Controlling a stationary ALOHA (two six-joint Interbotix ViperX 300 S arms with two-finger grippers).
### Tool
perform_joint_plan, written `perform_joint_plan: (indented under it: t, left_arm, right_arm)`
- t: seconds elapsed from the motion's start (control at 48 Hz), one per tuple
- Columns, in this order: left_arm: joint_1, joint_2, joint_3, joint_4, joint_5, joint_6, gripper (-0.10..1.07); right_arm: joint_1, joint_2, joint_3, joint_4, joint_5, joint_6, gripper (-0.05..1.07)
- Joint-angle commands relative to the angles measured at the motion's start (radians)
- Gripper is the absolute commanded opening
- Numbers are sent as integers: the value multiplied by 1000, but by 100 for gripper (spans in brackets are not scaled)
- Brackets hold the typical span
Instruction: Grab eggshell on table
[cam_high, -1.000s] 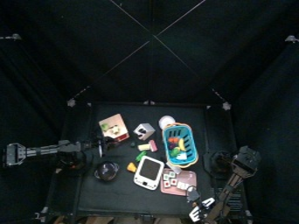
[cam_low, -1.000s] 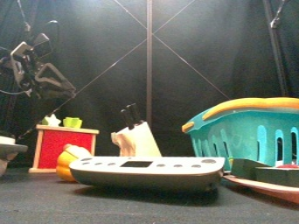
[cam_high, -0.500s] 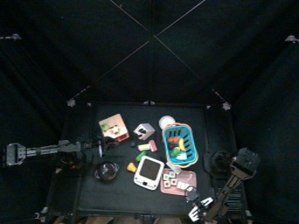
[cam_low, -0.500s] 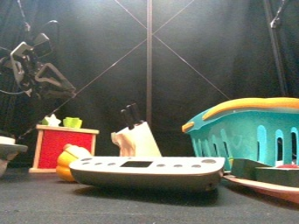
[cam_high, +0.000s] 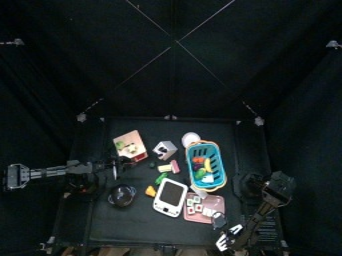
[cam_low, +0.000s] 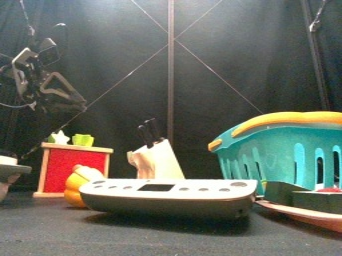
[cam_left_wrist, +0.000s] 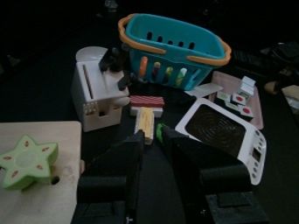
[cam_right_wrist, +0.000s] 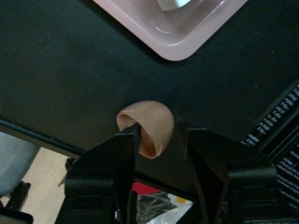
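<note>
A tan half eggshell (cam_right_wrist: 152, 128) lies on the black table (cam_right_wrist: 65, 79) close to its front edge, just off a corner of a pink tray (cam_right_wrist: 176, 24). My right gripper (cam_right_wrist: 162, 133) is open and low over the table, one jaw on each side of the eggshell. One jaw is close against the shell and the other stands a little apart from it. In the top view the right arm (cam_high: 271, 192) reaches to the table's front right corner; the eggshell does not show there. My left gripper (cam_left_wrist: 152, 142) rests over the table's left side (cam_high: 83, 178), jaws nearly together and empty.
A teal basket (cam_high: 207, 166) stands at the right. A white toy tablet (cam_high: 168, 198), a red box with a star (cam_high: 130, 145), a black bowl (cam_high: 122, 195) and a white knife block (cam_left_wrist: 93, 87) crowd the middle. Past the table's edge, floor shows beside the eggshell.
</note>
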Motion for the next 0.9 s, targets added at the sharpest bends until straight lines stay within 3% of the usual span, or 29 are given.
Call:
perform_joint_plan:
  t: [0.0,0.354,0.708,0.875]
  left_arm:
    - [0,2,-17,3,-3,0,68]
    - [0,2,-17,2,-3,0,68]
    - [0,2,-21,3,-3,0,68]
    - [0,2,-21,3,-5,0,68]
  right_arm:
    - [-2,-18,-9,0,-5,-2,75]
    - [-2,-32,-6,2,3,0,57]
    - [-5,-126,-12,-5,98,14,53]
    - [-28,-130,-15,-67,101,14,53]
